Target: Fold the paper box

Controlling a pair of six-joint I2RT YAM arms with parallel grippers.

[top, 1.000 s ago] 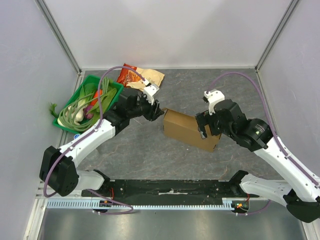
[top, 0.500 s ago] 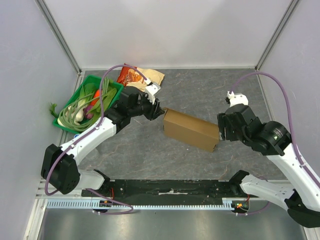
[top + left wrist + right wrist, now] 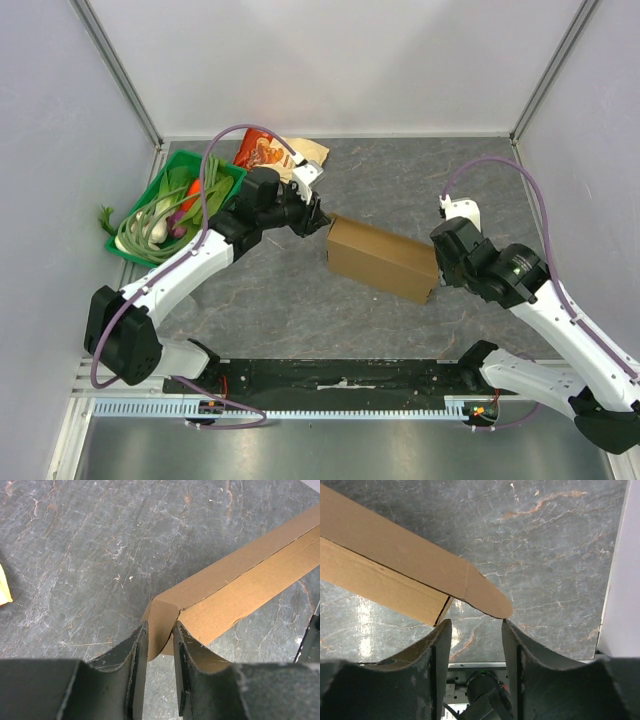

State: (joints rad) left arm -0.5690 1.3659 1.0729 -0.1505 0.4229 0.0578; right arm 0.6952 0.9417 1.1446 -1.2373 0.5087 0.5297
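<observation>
Grey stone-veined tabletop (image 3: 290, 300), closed in by pale walls, carries the whole scene. The left gripper (image 3: 159, 630) sits at the left end of the paper box (image 3: 380, 258). Its two dark fingers (image 3: 137, 650) stand narrowly apart on either side of a rounded tab bent off that end. The brown tab fills nearly the whole slot between them. Whether the fingers actually press on the cardboard cannot be told from the wrist view. From above, this gripper (image 3: 318, 222) meets the box at its far left corner, and the white arm runs back from the box toward the near left.

The right gripper (image 3: 475, 625) is at the box's opposite end with its fingers (image 3: 440, 645) spread. Bare table shows between them, and nothing is held. A rounded tab of the box (image 3: 380, 565) sticks out beyond the end wall, its tip just above the gap and near one fingertip, apart from the other. A dark slit shows where the end wall meets the top panel. In the overhead view the right gripper (image 3: 437, 262) is against the box's right end.

The box itself is plain brown cardboard, closed into a long rectangular shape, lying slantwise in the middle of the table. Well to the left of the box stands a green basket (image 3: 135, 255) of vegetables. Beyond the box's far left corner, behind the left arm, lies a red-and-cream snack bag (image 3: 265, 152).
</observation>
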